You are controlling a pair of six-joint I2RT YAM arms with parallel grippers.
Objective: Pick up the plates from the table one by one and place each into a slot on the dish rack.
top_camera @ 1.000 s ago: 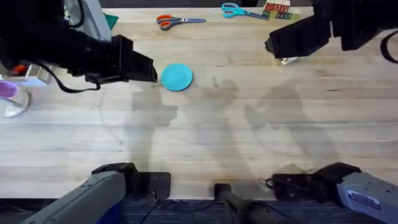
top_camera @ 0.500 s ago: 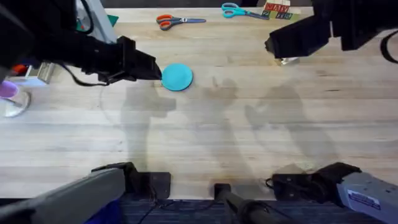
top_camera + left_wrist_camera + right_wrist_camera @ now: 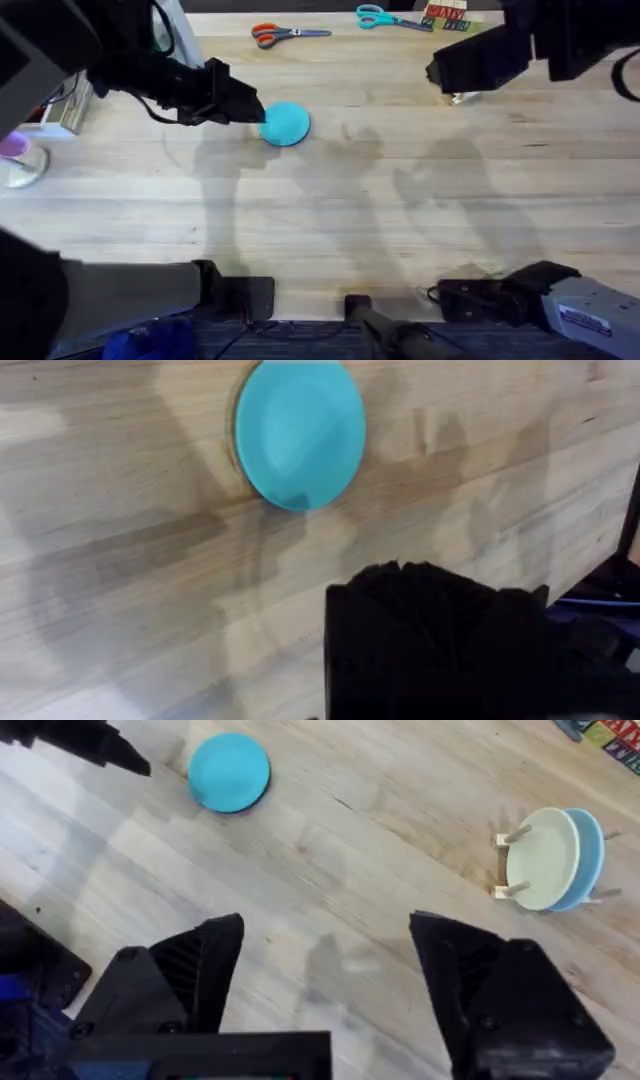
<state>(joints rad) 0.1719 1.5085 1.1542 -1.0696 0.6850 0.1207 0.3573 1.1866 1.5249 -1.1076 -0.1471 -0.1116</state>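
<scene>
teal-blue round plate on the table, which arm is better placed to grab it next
Left. The left gripper sits right beside the small teal-blue round plate lying flat on the wooden table. The right gripper, open, hovers farther off, nearer the wooden dish rack.

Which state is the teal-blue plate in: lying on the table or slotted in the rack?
Lying flat: the teal-blue plate rests on the table.

Robotics lab or test bench. Evidence: plank surface [image 3: 400, 210] with two arm bases and cabling at its near edge; scissors [image 3: 285, 34] and toy blocks [image 3: 447, 16] along the far edge as props.
</scene>
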